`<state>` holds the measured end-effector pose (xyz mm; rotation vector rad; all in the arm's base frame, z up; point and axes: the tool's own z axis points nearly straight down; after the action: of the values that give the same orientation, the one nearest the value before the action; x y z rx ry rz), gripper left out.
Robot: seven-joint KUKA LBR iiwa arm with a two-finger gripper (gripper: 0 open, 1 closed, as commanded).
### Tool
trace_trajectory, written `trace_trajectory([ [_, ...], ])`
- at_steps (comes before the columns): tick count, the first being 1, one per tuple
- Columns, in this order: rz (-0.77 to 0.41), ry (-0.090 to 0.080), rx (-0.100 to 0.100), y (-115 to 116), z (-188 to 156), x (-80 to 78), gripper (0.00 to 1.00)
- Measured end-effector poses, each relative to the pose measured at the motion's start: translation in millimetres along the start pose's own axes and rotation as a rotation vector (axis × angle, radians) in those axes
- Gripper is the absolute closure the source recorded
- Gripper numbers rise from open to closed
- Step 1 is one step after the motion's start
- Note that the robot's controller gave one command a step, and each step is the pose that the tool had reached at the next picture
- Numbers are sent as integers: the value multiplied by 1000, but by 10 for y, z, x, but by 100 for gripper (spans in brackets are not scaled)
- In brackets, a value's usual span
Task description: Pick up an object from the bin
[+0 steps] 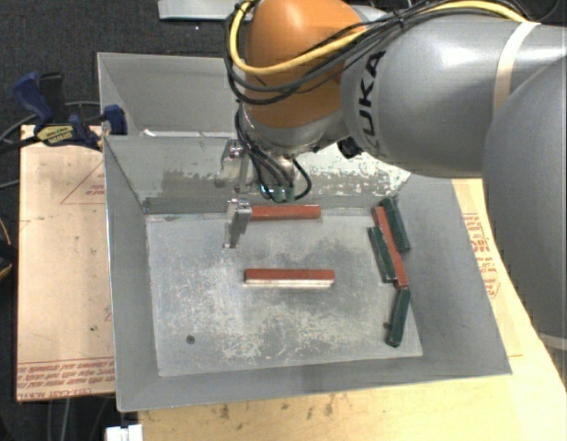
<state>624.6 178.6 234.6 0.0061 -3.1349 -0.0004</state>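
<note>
The claw [238, 217] is hanging at the left end of the red-brown bar [285, 211] lying along the bin's [173, 168] back wall. Spread or pressed together, I cannot tell. The bar is looking stiff, light and thin, so I'm favouring a pinch across its narrow width.

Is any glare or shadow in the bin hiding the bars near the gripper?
Camera view: a bright speckled reflection runs along the back wall of the bin, right of the gripper; a darker patch lies on that wall left of it; the red bar beside the gripper and the red-and-white bar mid-floor are evenly lit, not washed out.
</note>
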Motion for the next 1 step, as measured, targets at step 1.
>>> trace_trajectory([
  [1,3,-8,-1,-11,-55,-14,0],
])
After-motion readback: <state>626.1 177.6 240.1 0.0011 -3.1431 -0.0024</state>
